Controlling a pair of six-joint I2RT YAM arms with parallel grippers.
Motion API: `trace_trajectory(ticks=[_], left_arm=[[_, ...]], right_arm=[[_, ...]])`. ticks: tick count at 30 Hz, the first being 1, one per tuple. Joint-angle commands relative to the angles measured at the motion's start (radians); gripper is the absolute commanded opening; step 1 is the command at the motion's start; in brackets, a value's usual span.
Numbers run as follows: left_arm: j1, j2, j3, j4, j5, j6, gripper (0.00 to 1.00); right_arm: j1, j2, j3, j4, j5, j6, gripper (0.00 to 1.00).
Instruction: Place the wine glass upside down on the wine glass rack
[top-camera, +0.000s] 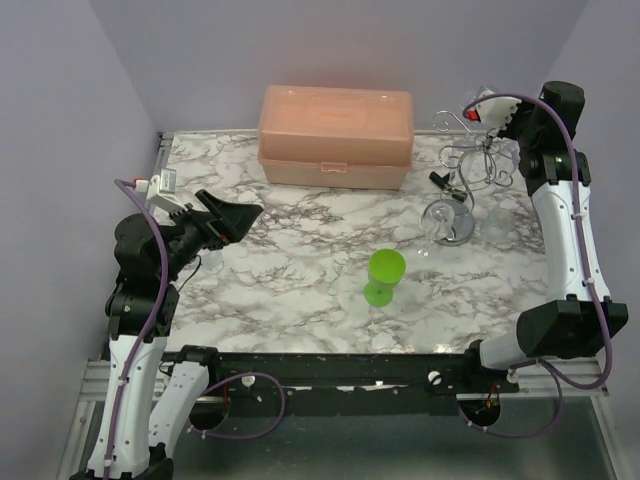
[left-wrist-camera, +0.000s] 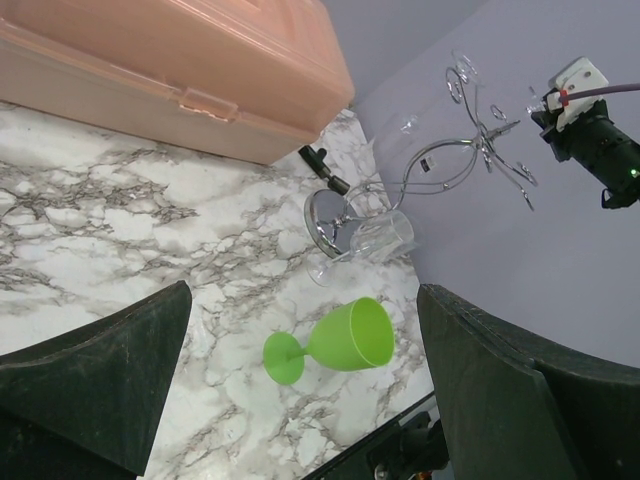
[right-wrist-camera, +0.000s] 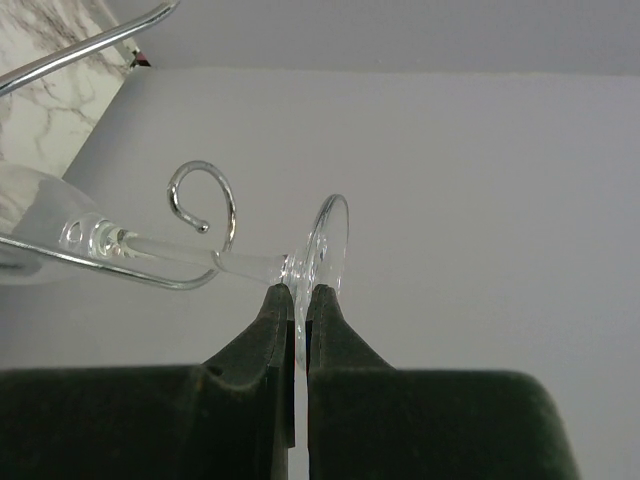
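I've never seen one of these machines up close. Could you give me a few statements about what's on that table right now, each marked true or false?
1. The left fingers are spread wide and hold nothing. True.
2. The green cup hangs from the wire stand. False: the green goblet stands upright on the marble table, apart from the wine glass rack.
3. The right fingers pinch a clear wine glass by its stem, near the foot. True.
4. The storage container at the back has its lid open. False: the peach box is shut.
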Motion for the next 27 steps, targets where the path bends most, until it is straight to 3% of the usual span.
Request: trace_trajectory(ticks=[1,14,27], left_arm=[[0.010,-0.007,-0.017,0.011,0.028,-0.004,0.99],[0.011,-0.019,-0.029,0.006,0.009,-0.008,0.98],[0.013,-0.019,-0.031,0.011,-0.007,-0.016,0.98]], right_arm=[[-0.009,0.043,0.087,0.042,0.049,0.027,0.03],[-0.009,0.132,0.156,0.043,-0.006,0.036,0.05],[-0.010,0.066,0.094,-0.045,-0.166,0.059,0.09]])
